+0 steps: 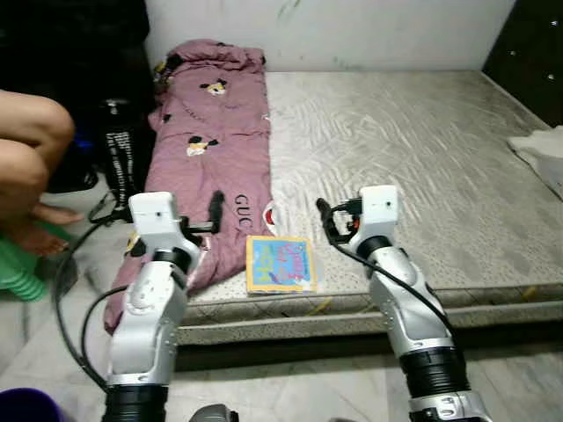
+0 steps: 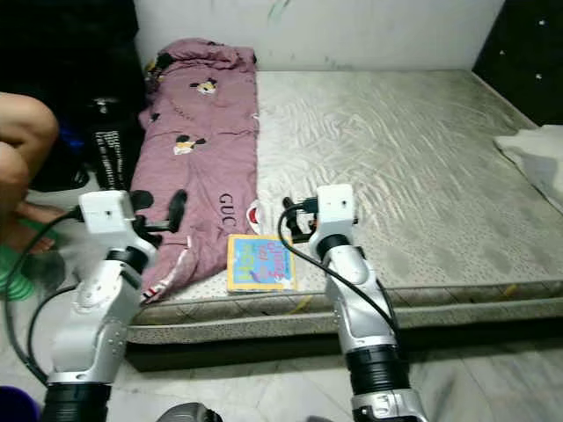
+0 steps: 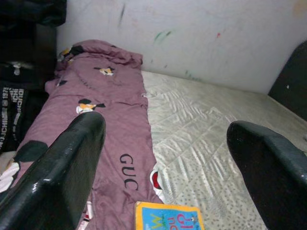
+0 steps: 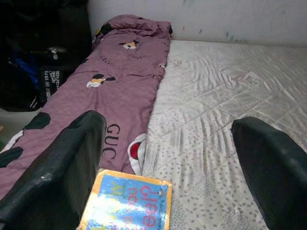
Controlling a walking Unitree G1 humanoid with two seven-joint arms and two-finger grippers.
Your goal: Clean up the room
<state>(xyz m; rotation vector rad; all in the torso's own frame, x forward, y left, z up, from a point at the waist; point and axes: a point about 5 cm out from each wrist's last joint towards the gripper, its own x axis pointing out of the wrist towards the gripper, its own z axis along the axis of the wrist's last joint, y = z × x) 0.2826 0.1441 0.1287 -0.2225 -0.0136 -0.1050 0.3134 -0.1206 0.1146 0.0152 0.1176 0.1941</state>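
A thin book (image 1: 280, 263) with a yellow border and blue cover lies flat on the grey mattress (image 1: 422, 149), near its front edge. A purple blanket (image 1: 211, 132) with cartoon prints stretches along the mattress's left side and hangs over the near corner. My left gripper (image 3: 165, 125) hovers open over the blanket's near end, left of the book. Just right of the book, my right gripper (image 4: 169, 122) is held open above the mattress. Neither gripper holds anything.
A person's bare knees (image 1: 31, 145) and a green stool (image 1: 22, 268) are at the left on the floor. A black bag (image 1: 119, 154) stands beside the bed. White cloth (image 1: 545, 149) lies at the mattress's right edge. A wall (image 1: 352, 31) backs the bed.
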